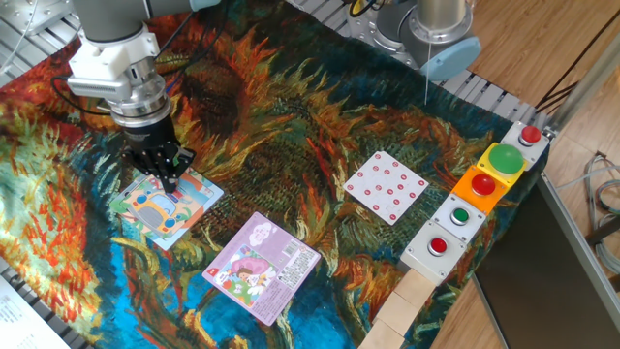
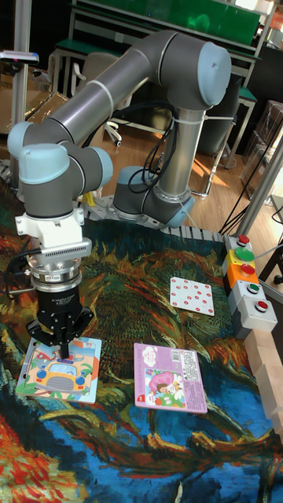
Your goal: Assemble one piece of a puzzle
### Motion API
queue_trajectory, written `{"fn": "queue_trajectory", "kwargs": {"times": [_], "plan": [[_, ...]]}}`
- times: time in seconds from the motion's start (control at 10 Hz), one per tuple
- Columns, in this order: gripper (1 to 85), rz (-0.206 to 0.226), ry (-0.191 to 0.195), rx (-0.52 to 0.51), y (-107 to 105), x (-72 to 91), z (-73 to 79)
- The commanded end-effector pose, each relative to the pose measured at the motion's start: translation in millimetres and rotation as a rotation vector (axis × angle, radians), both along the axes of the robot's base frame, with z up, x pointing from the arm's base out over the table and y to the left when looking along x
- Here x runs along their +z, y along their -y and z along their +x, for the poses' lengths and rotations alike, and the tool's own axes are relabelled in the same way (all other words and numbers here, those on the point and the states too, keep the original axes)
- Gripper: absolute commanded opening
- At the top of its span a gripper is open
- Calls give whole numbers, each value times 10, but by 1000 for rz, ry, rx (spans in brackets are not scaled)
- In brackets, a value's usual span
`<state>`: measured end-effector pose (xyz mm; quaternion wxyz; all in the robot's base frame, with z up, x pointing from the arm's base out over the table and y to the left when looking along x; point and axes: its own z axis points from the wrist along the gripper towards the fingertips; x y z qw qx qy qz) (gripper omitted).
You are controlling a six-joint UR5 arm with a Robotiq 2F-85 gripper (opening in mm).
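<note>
The puzzle lies flat near the desk's front-left corner, the gripper poised upright over its far edge—fingers pinched together, whether on a piece I cannot tell—likely to press straight down.

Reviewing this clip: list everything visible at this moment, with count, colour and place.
puzzle: one, pale blue and green with orange vehicle, left on the cloth, under the gripper
purple-pink puzzle: one, front centre
white card: one, red dots, right of centre
button boxes: a row along the right edge, red and green buttons
wooden blocks: pale, front right edge
cloth: one, sunflower print, covers the table
arm: one, grey with pale blue caps
gripper: one, black, tips down at the puzzle's top edge, fingers close together
</note>
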<state>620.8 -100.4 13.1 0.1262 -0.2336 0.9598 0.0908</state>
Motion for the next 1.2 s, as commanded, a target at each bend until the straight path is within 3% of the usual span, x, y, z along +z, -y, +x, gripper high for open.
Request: {"fn": "queue_trajectory", "kwargs": {"times": [0.0,1.1], "plan": [[13,23,19,-11,-45,27,79],[13,37,28,-8,-14,-22,2]]}}
